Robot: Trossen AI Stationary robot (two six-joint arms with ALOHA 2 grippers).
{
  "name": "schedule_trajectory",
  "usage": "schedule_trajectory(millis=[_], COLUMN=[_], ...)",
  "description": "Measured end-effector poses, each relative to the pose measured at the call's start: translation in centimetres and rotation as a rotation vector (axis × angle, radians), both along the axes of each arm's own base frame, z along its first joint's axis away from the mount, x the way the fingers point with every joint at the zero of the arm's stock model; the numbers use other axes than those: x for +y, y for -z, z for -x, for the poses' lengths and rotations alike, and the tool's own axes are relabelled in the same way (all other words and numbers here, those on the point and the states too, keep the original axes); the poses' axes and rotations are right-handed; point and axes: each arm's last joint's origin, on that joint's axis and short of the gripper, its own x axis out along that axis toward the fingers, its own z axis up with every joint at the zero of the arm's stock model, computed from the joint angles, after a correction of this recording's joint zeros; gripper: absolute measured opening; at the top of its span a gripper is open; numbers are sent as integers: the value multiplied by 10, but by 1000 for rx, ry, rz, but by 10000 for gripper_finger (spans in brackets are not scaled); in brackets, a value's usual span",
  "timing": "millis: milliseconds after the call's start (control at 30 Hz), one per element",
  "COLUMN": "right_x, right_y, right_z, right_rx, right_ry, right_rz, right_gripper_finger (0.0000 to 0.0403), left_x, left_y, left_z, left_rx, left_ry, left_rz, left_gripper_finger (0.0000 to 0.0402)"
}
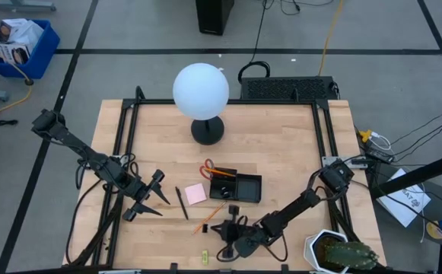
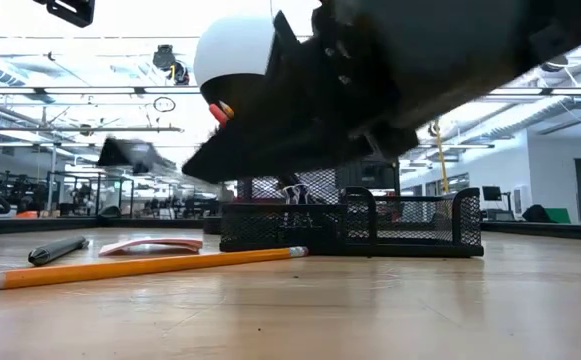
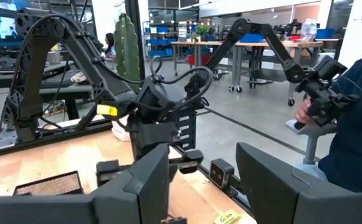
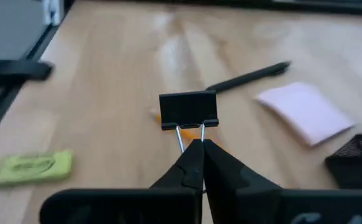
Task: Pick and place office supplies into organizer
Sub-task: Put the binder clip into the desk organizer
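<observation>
My right gripper [image 1: 233, 215] [image 4: 196, 148] hovers low near the table's near edge, shut on a small black binder clip [image 4: 188, 110]. Under it lies an orange pencil [image 1: 209, 217] [image 2: 140, 266]. The black mesh organizer [image 1: 236, 185] [image 2: 350, 222] sits just beyond, with red-handled scissors [image 1: 208, 169] at its left end. A pink sticky-note pad [image 1: 196, 193] [image 4: 305, 112] and a black pen [image 1: 182, 203] [image 4: 249, 76] lie flat to its left. A yellow-green piece [image 1: 204, 256] [image 4: 30, 168] lies by the near edge. My left gripper [image 1: 151, 196] [image 3: 202, 180] waits open left of the pen. My right gripper pinches the binder clip's wire handles [image 4: 190, 133] between its two fingertips. The fingers come in low and slanting from the table's right near side. The clip's black body [image 4: 188, 110] sticks out ahead of the fingertips, over the pencil; whether it is clear of the table I cannot tell.
A white globe lamp [image 1: 200, 90] on a round black base [image 1: 207, 131] stands behind the organizer. A potted cactus [image 1: 341, 253] sits at the near right corner. A person [image 3: 355, 124] stands beyond the table's near edge. Bare wood lies right of the organizer.
</observation>
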Motion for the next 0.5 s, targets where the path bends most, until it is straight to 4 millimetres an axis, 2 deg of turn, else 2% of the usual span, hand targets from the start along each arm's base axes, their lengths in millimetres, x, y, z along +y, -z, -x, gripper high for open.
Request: schedule_trajectory(millis=[133, 300, 500], right_x=[-3, -17, -41], right_y=[-15, -37, -44], right_z=[4, 9, 3], right_rx=[-13, 12, 77], right_ry=[63, 162, 195], right_rz=[77, 187, 266], right_gripper_finger=[1, 0, 0], left_x=[0, 0, 0], left_y=[0, 0, 0], left_z=[0, 0, 0], left_rx=[0, 10, 13], left_ry=[0, 0, 1], left_rz=[1, 14, 19], left_gripper_finger=[196, 196, 196])
